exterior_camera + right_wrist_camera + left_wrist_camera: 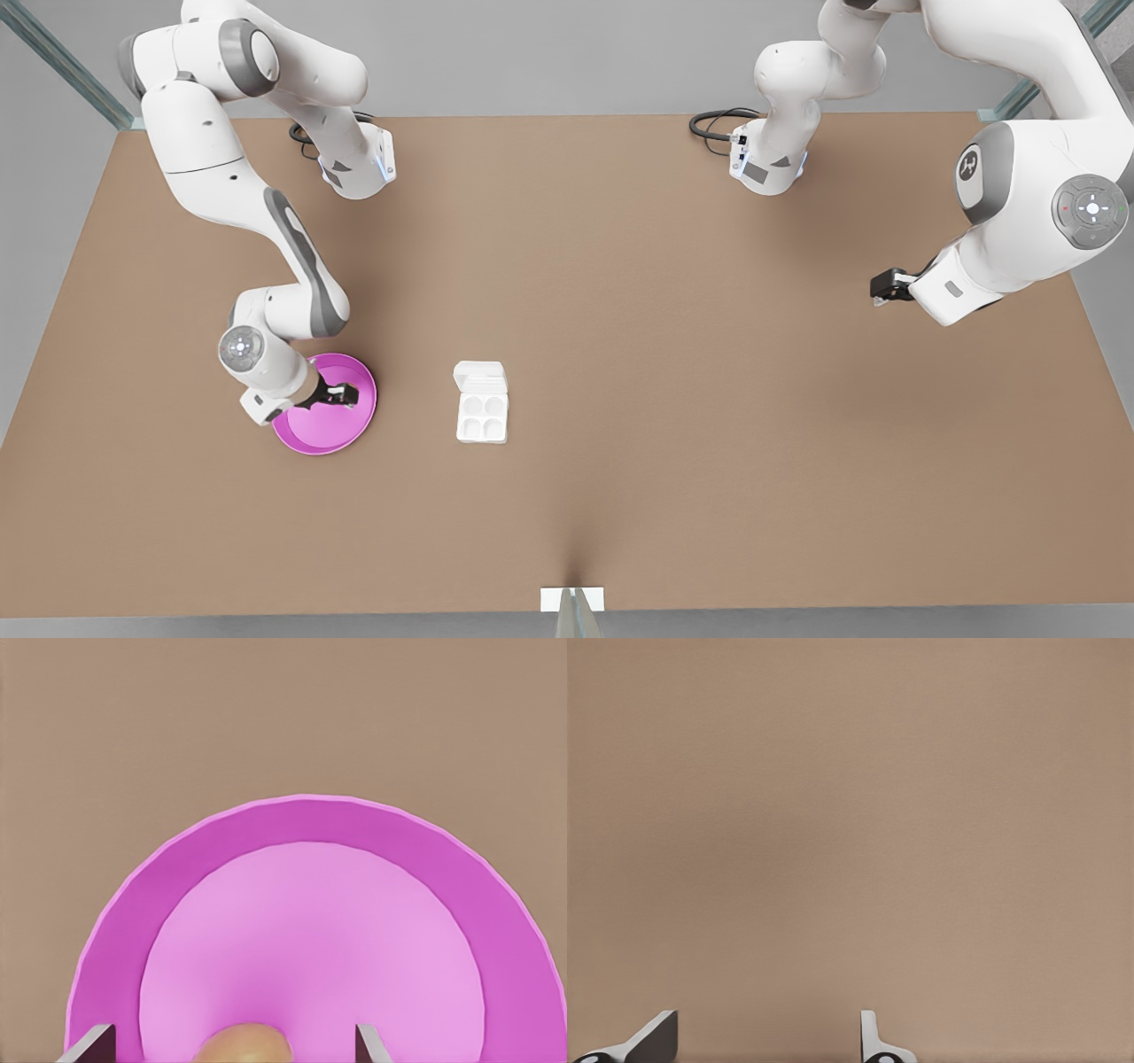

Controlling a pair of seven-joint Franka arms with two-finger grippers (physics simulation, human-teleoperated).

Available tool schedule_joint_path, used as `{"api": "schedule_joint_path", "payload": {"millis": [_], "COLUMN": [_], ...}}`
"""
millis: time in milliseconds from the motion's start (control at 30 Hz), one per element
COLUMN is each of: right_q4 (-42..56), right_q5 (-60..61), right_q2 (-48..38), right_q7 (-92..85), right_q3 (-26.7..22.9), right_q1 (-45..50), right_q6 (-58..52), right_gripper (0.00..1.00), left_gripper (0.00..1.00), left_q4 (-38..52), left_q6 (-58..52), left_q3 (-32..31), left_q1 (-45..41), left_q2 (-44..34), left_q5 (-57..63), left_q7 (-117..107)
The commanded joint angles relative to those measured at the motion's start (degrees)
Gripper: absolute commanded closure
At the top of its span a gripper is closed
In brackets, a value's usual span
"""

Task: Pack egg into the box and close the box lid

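The tan-brown egg (244,1043) lies on the pink plate (310,930), and in the right wrist view my right gripper (232,1045) is open with one finger on each side of it. From the front, the right gripper (341,394) is low over the plate (306,434) at the front view's left and hides the egg. The white box (483,418) sits mid-table with four empty cups, its lid (479,376) open and folded back on the far side. My left gripper (886,288) waits at the front view's right, open (764,1041) above bare table.
The brown table (673,372) stretches between plate, box and the left arm. Both arm bases with black cables (713,124) stand along the far edge. A small white mount (571,600) sits at the near edge.
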Motion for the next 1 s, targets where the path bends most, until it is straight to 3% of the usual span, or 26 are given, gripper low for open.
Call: {"api": "schedule_joint_path", "payload": {"millis": [0,800,967], "right_q4": [0.03,0.47,-3.13], "right_q5": [0.08,0.61,0.61], "right_q2": [0.02,2.83,2.04], "right_q7": [1.16,1.51,1.77], "right_q3": [0.01,0.01,0.01], "right_q1": [0.36,0.62,0.62], "right_q6": [0.66,2.15,2.15], "right_gripper": [0.00,0.00,0.00], "left_gripper": [0.00,0.00,0.00], "left_q4": [0.03,-0.06,-0.06], "left_q6": [-0.01,0.35,0.35], "left_q3": [-0.01,-0.01,-0.01], "left_q1": [0.02,0.02,0.02], "left_q2": [-0.06,0.47,0.56], "left_q5": [0.03,0.12,0.12], "left_q7": [0.21,0.21,0.21]}}
